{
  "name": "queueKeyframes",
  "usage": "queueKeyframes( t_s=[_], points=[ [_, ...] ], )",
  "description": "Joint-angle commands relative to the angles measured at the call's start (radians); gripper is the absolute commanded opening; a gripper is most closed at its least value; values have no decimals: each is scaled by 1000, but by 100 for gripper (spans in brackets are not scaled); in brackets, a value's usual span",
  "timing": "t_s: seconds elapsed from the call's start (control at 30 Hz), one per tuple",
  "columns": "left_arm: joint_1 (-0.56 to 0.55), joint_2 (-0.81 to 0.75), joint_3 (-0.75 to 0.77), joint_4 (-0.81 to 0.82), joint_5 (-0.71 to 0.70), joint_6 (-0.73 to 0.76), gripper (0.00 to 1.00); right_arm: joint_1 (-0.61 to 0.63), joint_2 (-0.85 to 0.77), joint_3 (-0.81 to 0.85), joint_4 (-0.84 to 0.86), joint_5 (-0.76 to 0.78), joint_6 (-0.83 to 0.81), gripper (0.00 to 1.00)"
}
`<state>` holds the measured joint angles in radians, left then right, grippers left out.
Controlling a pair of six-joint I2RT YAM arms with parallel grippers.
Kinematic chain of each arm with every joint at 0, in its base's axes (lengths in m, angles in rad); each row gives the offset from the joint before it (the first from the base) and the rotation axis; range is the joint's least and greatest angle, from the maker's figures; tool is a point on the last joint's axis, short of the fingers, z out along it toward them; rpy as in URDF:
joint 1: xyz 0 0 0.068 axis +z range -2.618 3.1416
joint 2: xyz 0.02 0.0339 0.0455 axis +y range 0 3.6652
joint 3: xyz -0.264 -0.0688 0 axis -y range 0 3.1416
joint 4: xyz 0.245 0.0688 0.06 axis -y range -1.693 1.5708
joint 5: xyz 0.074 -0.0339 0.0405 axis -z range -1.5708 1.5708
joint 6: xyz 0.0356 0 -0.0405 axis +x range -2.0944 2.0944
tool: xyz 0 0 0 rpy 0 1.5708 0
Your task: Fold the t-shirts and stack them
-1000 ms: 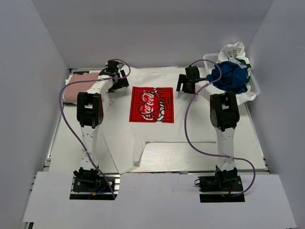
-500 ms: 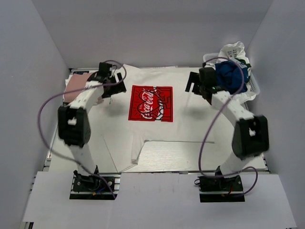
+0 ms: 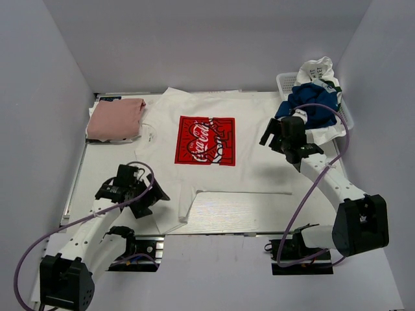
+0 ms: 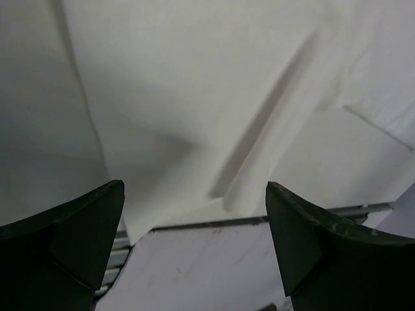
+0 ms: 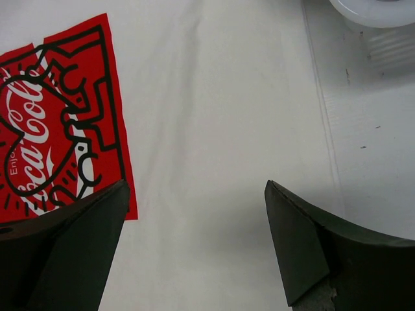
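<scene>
— Where was the left gripper?

— Lower left of the overhead view, at the near-left corner of the white t-shirt. In its wrist view the jaws stood wide apart with nothing between them, only creased white cloth and the table edge below.

— And the upper left?

— A salmon-pink t-shirt lay folded there, just beside the white one's sleeve.

— The white one itself?

— Spread flat across the middle, red Coca-Cola print facing up.

— The right gripper?

— Right of the print, above the shirt's right side. Its wrist view showed the jaws parted and empty, plain cloth under them.

— Farther right?

— A blue t-shirt heaped with a pale t-shirt in the basket, upper right corner.
</scene>
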<state>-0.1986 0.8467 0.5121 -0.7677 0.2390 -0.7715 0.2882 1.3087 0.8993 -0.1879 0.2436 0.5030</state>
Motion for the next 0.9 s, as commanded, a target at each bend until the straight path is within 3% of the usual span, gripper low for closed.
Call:
queueKeyframes(
  t_s=[0.0,0.07,0.23,0.47,0.53,0.6,0.63,0.7,0.87],
  points=[
    [-13,-8,-21,-85,109,-68,100,-1,-22,0,8,8,39,90],
    [-13,15,-21,-163,72,-46,98,-9,-9,-8,-1,23,39,90],
    [-32,69,-90,-173,72,-37,94,-11,21,-10,-8,56,51,90],
    [-77,150,-193,11,144,-55,82,-21,46,-43,-7,80,109,90],
    [-90,163,-193,62,145,-55,70,-29,50,-59,-4,51,123,90],
    [-99,163,-175,83,129,-55,51,-32,55,-85,-1,34,140,90],
    [-110,163,-163,84,120,-55,28,-34,52,-92,-10,23,152,90],
    [-110,163,-149,93,111,-55,0,-38,31,-123,-30,16,167,90],
    [-110,57,-98,104,123,-55,0,-41,-127,-224,-172,51,161,89]
  ],
)
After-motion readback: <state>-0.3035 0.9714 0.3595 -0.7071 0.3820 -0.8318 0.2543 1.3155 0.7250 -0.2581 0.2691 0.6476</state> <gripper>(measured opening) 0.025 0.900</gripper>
